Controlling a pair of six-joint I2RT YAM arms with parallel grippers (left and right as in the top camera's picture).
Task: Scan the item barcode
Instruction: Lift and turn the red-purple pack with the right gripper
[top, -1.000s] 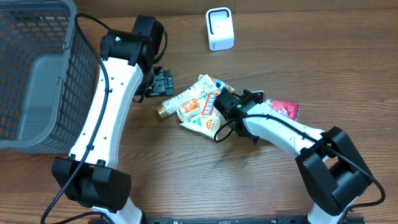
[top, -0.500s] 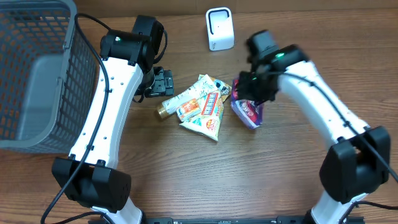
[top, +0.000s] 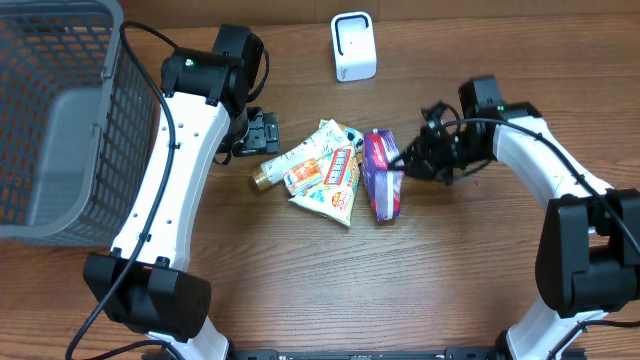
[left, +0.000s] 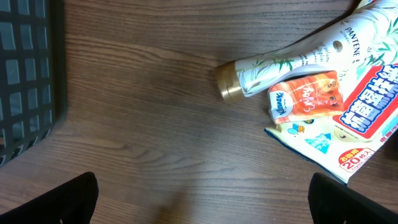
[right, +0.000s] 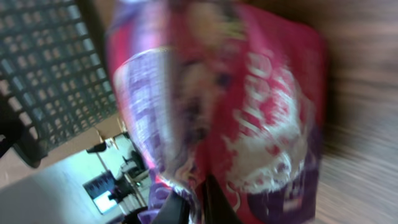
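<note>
The item, a red and purple snack packet (top: 383, 178), hangs just right of the pile with my right gripper (top: 406, 163) shut on its edge. It fills the right wrist view as a blurred packet (right: 242, 106), and my right gripper (right: 200, 206) pinches its lower rim there. The white barcode scanner (top: 353, 46) stands at the back of the table, apart from the packet. No barcode shows in any view. My left gripper (top: 256, 133) hovers open beside the pile. In its own view the left gripper (left: 208, 208) has only bare wood between its fingers.
A pile lies mid-table: a white Pantene tube (left: 292, 53) with a gold cap, an orange tissue pack (left: 308, 96) and a white and blue pack (left: 360, 137). A grey mesh basket (top: 60, 120) stands at the far left, also seen as the basket (right: 50, 74).
My right arm lifted the packet off the table, moved it to the left and turned the packet on edge next to the pile. The left arm has not moved.
</note>
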